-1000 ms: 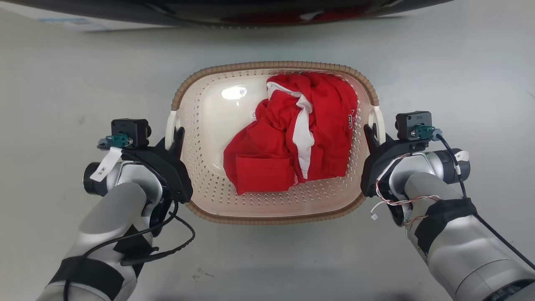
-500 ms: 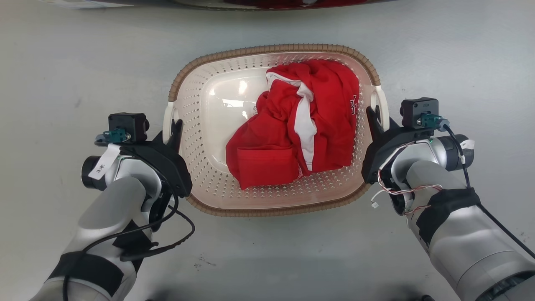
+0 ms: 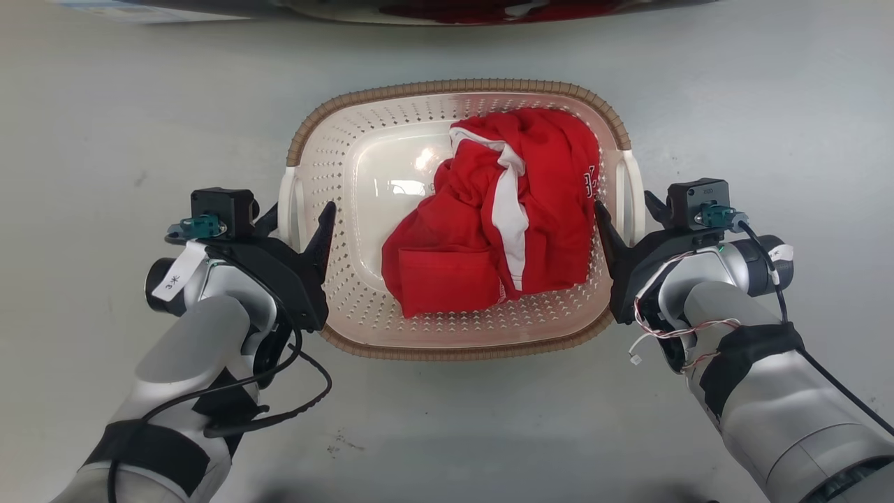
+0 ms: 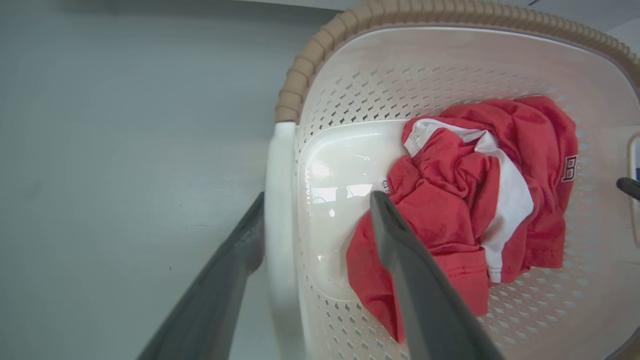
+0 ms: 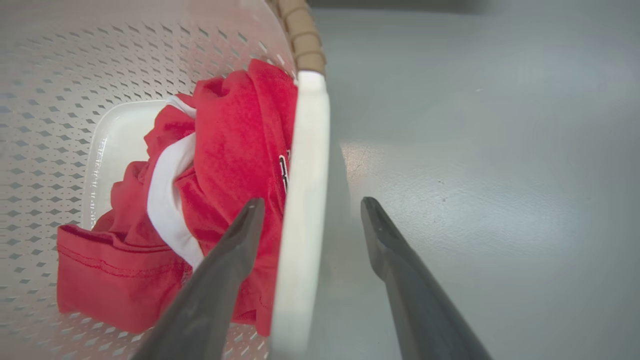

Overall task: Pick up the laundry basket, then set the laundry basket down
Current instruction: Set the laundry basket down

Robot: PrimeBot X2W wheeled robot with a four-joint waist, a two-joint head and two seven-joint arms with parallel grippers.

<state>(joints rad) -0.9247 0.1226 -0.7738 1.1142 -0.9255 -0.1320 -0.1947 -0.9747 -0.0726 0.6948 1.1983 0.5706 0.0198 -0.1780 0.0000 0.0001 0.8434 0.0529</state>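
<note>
Left gripper (image 3: 299, 213), mid-left, and right gripper (image 3: 626, 206), mid-right, both gape astride the basket (image 3: 454, 87) handles (image 3: 285, 202); likely releasing, so withdraw evenly without snagging them.

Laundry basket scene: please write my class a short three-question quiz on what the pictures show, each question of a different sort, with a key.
1. True or false: the left end effector is shut tight.
2. What lies inside the laundry basket? A: a red-and-white garment. B: blue towels. C: nothing.
3. Fill the gap: the fingers of the right end effector stand on either side of the basket's white loop ____.

Key
1. False: it is open.
2. A.
3. handle.
</note>
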